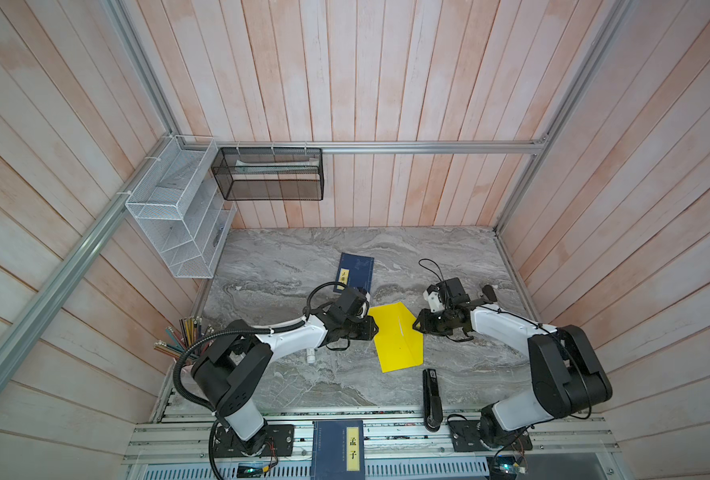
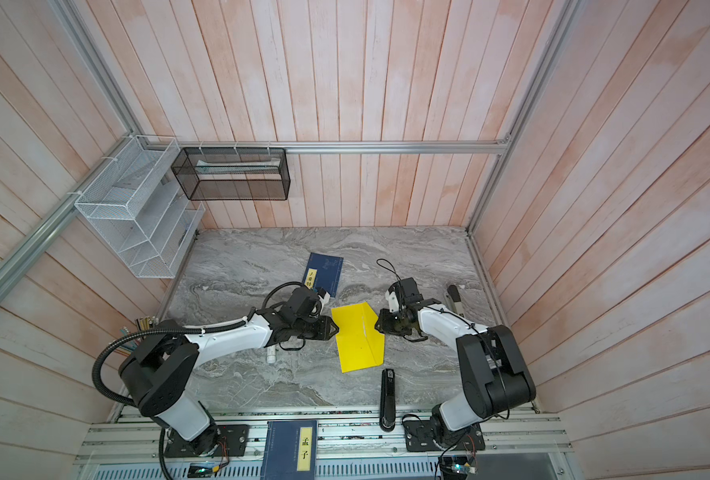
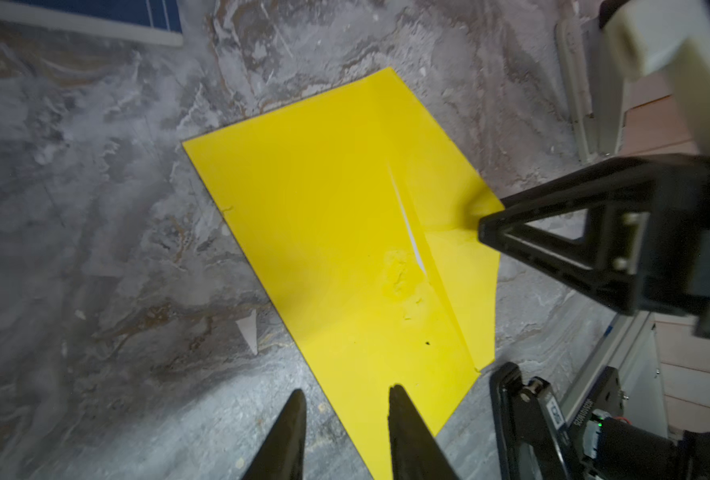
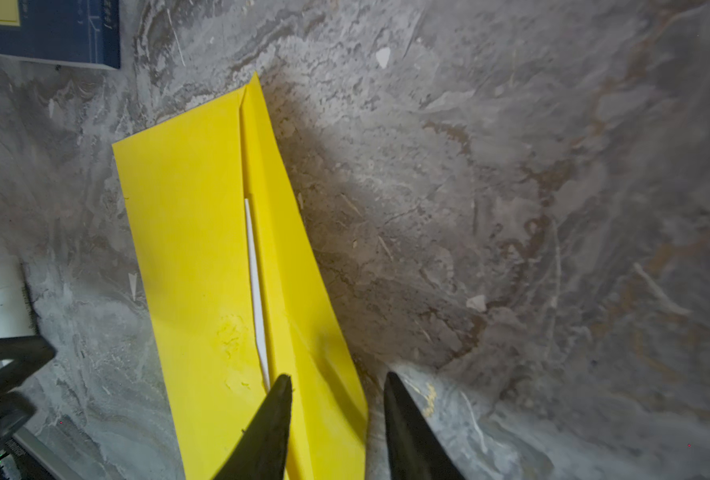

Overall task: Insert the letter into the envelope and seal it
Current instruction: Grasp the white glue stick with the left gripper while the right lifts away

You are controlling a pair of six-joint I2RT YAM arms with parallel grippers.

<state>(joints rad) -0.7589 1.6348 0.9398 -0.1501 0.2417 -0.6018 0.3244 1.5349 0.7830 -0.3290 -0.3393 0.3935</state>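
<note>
The yellow envelope (image 1: 399, 340) (image 2: 359, 338) lies flat on the marble table between both arms. Its flap (image 4: 286, 249) is open, slightly raised. The letter shows only as a thin white sliver (image 4: 255, 282) (image 3: 409, 232) in the slit beside the flap; the rest is hidden inside. My left gripper (image 1: 376, 328) (image 3: 349, 390) is open, one finger over the envelope's edge (image 3: 345, 232) and one over bare table. My right gripper (image 1: 414, 325) (image 4: 337, 376) is open at the flap's side, its jaws straddling the flap's outer edge.
A dark blue book (image 1: 355, 272) lies behind the envelope, and another (image 1: 338, 449) lies on the front rail. A black stapler (image 1: 431, 399) sits at the front right, a white tube (image 1: 310, 355) under the left arm. Pencils (image 1: 187, 336) and mesh wall baskets (image 1: 178, 216) are at the left.
</note>
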